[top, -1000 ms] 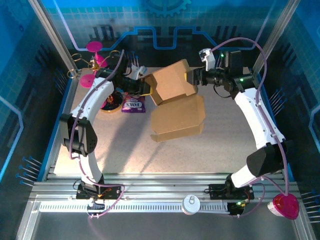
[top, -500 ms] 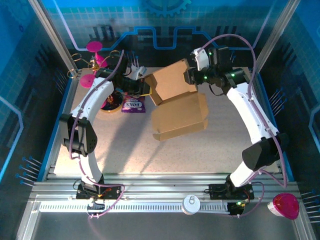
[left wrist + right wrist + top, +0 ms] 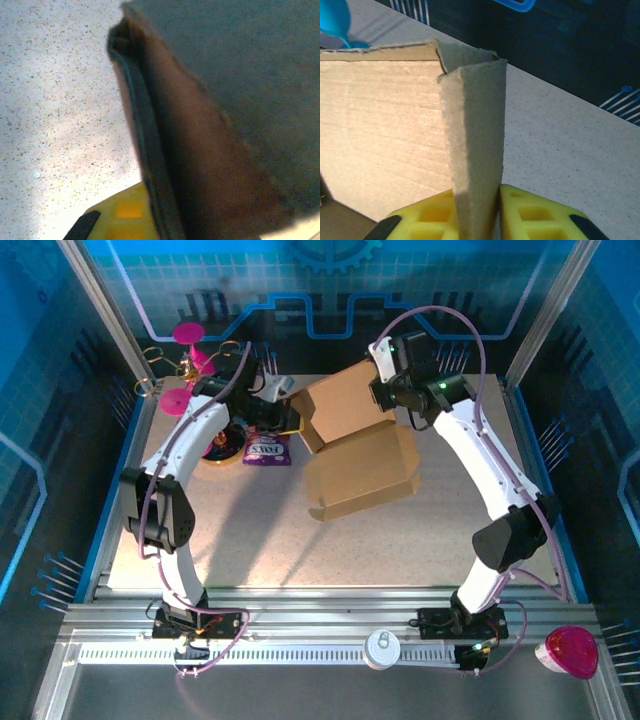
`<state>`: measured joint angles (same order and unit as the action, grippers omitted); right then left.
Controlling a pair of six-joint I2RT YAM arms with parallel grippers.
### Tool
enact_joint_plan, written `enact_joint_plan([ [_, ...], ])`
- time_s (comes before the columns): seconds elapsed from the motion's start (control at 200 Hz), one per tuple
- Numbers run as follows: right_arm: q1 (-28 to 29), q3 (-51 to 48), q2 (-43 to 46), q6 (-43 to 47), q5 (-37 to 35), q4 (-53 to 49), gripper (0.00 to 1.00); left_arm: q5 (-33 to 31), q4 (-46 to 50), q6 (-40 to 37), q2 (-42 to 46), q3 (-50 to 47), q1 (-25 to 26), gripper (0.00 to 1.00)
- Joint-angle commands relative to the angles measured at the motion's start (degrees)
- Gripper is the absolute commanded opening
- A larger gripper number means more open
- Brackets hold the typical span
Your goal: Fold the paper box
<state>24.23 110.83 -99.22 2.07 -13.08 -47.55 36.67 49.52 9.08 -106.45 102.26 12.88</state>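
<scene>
The paper box [image 3: 365, 475] lies centre frame on the bench [image 3: 250, 530], long axis lower left to upper right, lid raised toward the top. The left claw [image 3: 292, 418] clamps a lid edge and the right claw is closing on another. The purple packet [image 3: 267, 448] reads "FOX'S", inverted.

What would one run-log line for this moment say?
step: fold paper box | left jaws: shut on its left edge | right jaws: closing on right flap | state: partly folded, rear panel raised
</scene>
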Motion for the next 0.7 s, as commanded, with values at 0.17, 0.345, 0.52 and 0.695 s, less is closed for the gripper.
enact_joint_plan([
  [0.17,1.79,3.86,-2.85,-1.25,-9.19,-5.56,0.1,-5.88,1.72,4.81,1.0,3.96,3.53,0.0],
  [0.345,2.57,4.36,-3.71,-1.85,-12.89,-7.19,0.05,-10.61,3.47,9.19,0.35,6.11,5.34,0.0],
  [0.52,2.93,7.02,-5.48,-3.18,-16.37,-10.96,0.0,-15.37,8.09,12.35,-1.5,10.82,6.26,0.0],
  [0.695,2.93,12.01,-8.65,-5.54,-21.1,-16.95,0.0,-21.86,16.12,13.42,-4.91,17.89,7.65,0.0],
])
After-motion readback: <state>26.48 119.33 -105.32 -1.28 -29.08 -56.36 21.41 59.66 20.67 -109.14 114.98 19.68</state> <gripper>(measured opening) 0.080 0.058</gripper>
